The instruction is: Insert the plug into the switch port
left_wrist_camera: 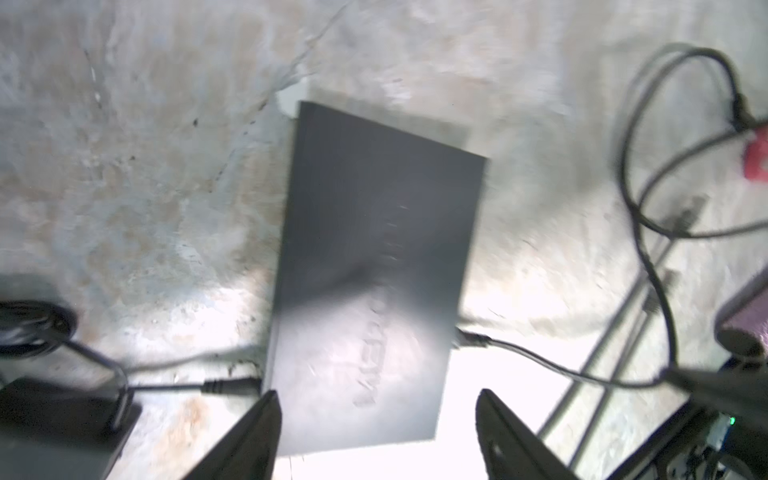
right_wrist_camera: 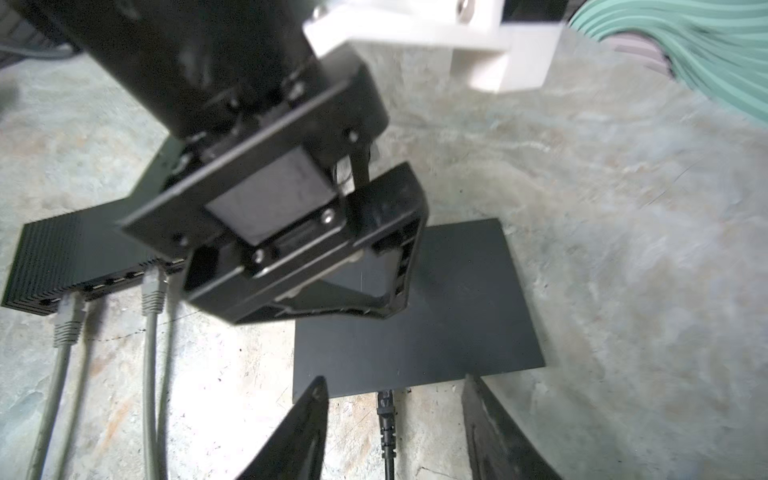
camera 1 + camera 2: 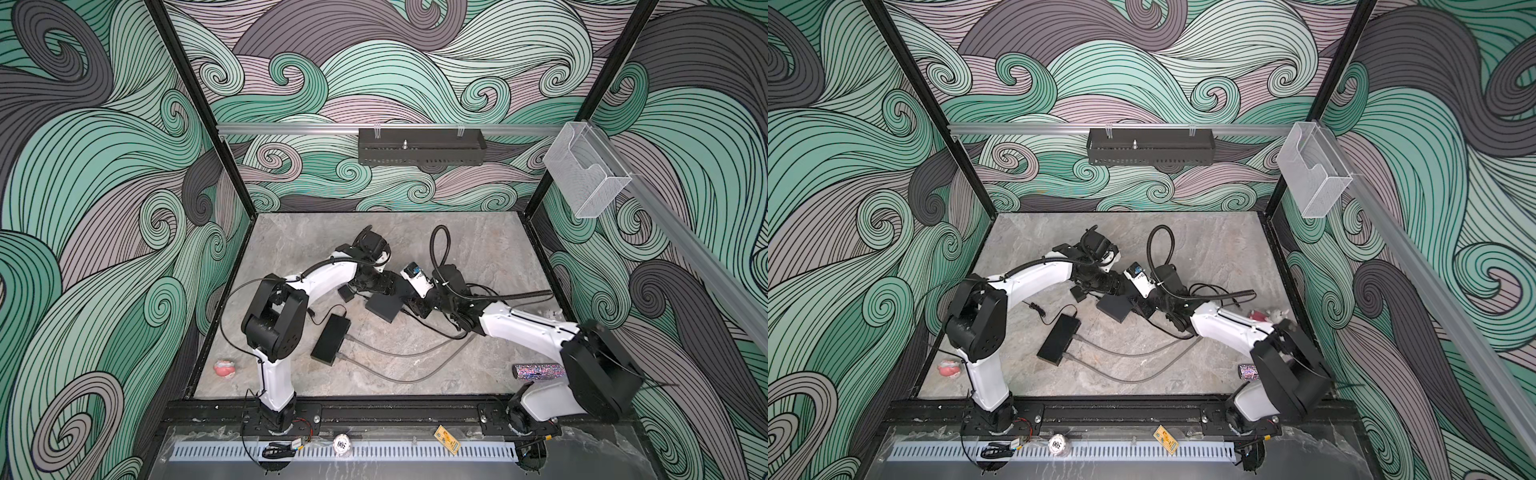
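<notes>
The right end effector (image 2: 394, 378) stands open; the plug (image 2: 384, 409) lies well below its fingers, tip touching the switch (image 2: 457, 324) just ahead. The left end effector (image 1: 376, 395) is open too, hovering above the switch.

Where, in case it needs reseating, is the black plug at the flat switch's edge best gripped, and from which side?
Grip the plug by its ribbed moulded body, just behind the switch, across its two flanks. Come from the cable side, along its axis: it lies flat on the table, pointing straight into the edge.
</notes>
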Robot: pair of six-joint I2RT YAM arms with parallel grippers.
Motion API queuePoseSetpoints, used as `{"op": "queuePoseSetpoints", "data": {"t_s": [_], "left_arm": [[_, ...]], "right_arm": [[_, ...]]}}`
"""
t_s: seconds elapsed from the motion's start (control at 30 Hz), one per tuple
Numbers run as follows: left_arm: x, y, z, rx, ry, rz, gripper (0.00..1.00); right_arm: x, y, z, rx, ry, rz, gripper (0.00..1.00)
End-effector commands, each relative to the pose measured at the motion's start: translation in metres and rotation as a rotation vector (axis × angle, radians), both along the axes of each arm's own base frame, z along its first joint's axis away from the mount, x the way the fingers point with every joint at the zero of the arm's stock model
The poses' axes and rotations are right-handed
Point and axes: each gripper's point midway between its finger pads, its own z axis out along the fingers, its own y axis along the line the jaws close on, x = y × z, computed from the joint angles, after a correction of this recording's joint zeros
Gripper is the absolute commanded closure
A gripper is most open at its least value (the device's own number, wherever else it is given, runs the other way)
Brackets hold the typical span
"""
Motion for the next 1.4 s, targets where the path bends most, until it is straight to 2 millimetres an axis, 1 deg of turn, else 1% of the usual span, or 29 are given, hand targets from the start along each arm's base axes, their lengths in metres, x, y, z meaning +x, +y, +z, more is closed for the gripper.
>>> {"op": "queuePoseSetpoints", "data": {"t_s": [0.0,0.1,0.17,0.23,0.33,0.47,0.7,0.77,0.9,1.0,1.03,1.13,1.2,1.23,1.3,1.33,1.37], "left_arm": [[-0.04,0.005,0.002,0.091,0.01,-0.09,0.23],[-0.063,-0.004,-0.003,0.139,-0.035,-0.155,0.23],[-0.075,-0.008,-0.011,0.182,-0.042,-0.178,0.25],[-0.081,-0.008,-0.023,0.226,-0.031,-0.181,0.3],[-0.084,-0.008,-0.04,0.262,-0.01,-0.174,0.35],[-0.077,-0.004,-0.052,0.317,-0.028,-0.158,0.35],[-0.058,-0.004,-0.068,0.41,-0.057,-0.153,0.35],[-0.052,-0.002,-0.073,0.443,-0.065,-0.147,0.35],[-0.044,0.003,-0.078,0.493,-0.088,-0.133,0.37],[-0.037,0.005,-0.077,0.505,-0.111,-0.113,0.37],[-0.034,0.005,-0.077,0.504,-0.116,-0.105,0.37],[-0.028,0.008,-0.079,0.503,-0.114,-0.09,0.38],[-0.025,0.01,-0.079,0.501,-0.113,-0.079,0.38],[-0.024,0.01,-0.078,0.5,-0.115,-0.078,0.38],[-0.023,0.009,-0.072,0.488,-0.122,-0.076,0.38],[-0.024,0.007,-0.066,0.468,-0.125,-0.075,0.38],[-0.025,0.004,-0.06,0.446,-0.127,-0.073,0.38]], "right_arm": [[-0.012,-0.026,-0.019,-0.051,0.093,-0.069,0.45],[-0.015,-0.045,-0.026,-0.036,0.189,-0.175,0.42],[-0.021,-0.055,-0.036,-0.039,0.279,-0.222,0.44],[-0.029,-0.058,-0.046,-0.053,0.336,-0.213,0.49],[-0.045,-0.053,-0.061,-0.08,0.413,-0.141,0.55],[-0.055,-0.045,-0.072,-0.076,0.488,-0.086,0.57],[-0.057,-0.04,-0.086,-0.09,0.547,-0.069,0.58],[-0.059,-0.042,-0.089,-0.097,0.557,-0.072,0.63],[-0.063,-0.043,-0.092,-0.097,0.577,-0.077,0.82],[-0.067,-0.045,-0.094,-0.088,0.59,-0.084,0.92],[-0.069,-0.045,-0.095,-0.085,0.593,-0.085,0.94],[-0.071,-0.048,-0.094,-0.077,0.588,-0.096,0.95],[-0.07,-0.049,-0.093,-0.074,0.578,-0.104,0.93],[-0.069,-0.05,-0.092,-0.075,0.572,-0.111,0.88],[-0.065,-0.052,-0.09,-0.081,0.556,-0.122,0.72],[-0.062,-0.053,-0.087,-0.084,0.541,-0.132,0.67],[-0.059,-0.054,-0.082,-0.084,0.526,-0.138,0.65]]}}
